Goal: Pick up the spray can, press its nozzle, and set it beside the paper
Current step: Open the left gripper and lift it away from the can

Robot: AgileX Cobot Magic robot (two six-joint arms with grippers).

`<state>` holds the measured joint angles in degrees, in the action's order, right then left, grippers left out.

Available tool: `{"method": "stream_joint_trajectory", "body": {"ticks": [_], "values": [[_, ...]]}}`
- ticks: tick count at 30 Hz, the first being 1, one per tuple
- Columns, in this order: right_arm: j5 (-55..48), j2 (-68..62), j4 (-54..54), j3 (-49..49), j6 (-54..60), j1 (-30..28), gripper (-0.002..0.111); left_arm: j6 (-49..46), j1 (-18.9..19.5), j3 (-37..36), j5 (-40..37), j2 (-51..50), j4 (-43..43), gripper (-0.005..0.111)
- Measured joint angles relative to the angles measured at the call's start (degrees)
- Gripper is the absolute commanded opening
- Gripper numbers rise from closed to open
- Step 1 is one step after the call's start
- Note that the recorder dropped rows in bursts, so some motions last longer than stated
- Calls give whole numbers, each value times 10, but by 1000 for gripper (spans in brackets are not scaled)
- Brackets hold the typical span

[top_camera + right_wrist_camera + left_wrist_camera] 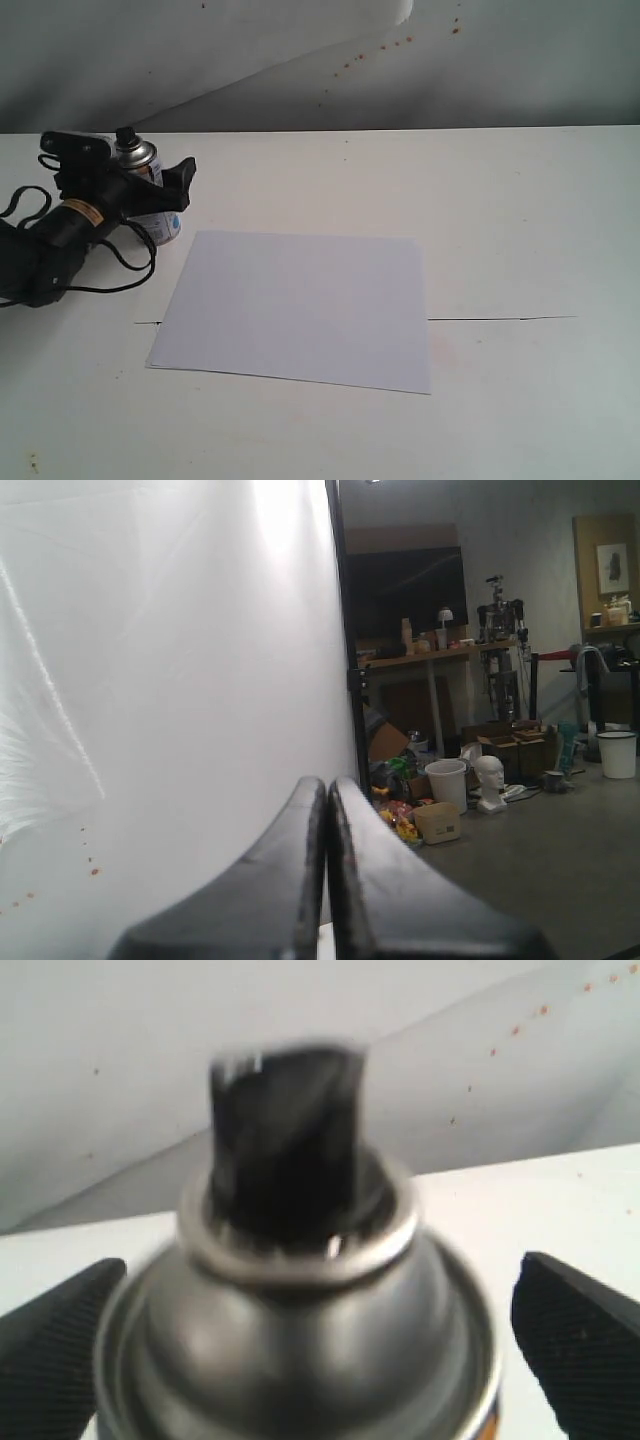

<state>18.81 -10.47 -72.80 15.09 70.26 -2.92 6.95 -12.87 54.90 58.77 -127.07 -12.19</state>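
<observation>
The silver spray can [140, 157] stands upright on the white table at the back left, its black nozzle [125, 134] on top. My left gripper [160, 192] is around the can's body, open, one finger on each side. In the left wrist view the can's domed top [300, 1340] and the nozzle [285, 1135] fill the frame. Both black fingers [575, 1330] sit out at the edges there, with a narrow gap showing on one side. The white paper [300, 310] lies flat just right of the can. My right gripper [328, 792] is shut, empty, and absent from the exterior view.
The left arm's black cable [120, 265] loops on the table beside the paper's left edge. A thin seam [500, 319] crosses the tabletop. The right wrist view looks past a white backdrop [170, 680] into a cluttered room.
</observation>
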Motion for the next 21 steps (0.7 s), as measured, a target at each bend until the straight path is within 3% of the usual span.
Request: {"method": "stream_joint_trajectory", "body": {"ticks": [7, 12, 15, 20, 21], "values": [[0, 0, 0, 0, 0, 0, 0, -1, 0, -1, -23, 105, -5, 97], [0, 0, 0, 0, 0, 0, 0, -1, 0, -1, -89, 210, -5, 92], [0, 0, 0, 0, 0, 0, 0, 17, 0, -1, -150, 279, -5, 69], [0, 0, 0, 0, 0, 0, 0, 68, 0, -1, -289, 404, -5, 0], [0, 0, 0, 0, 0, 0, 0, 71, 0, -1, -314, 423, -6, 1]]}}
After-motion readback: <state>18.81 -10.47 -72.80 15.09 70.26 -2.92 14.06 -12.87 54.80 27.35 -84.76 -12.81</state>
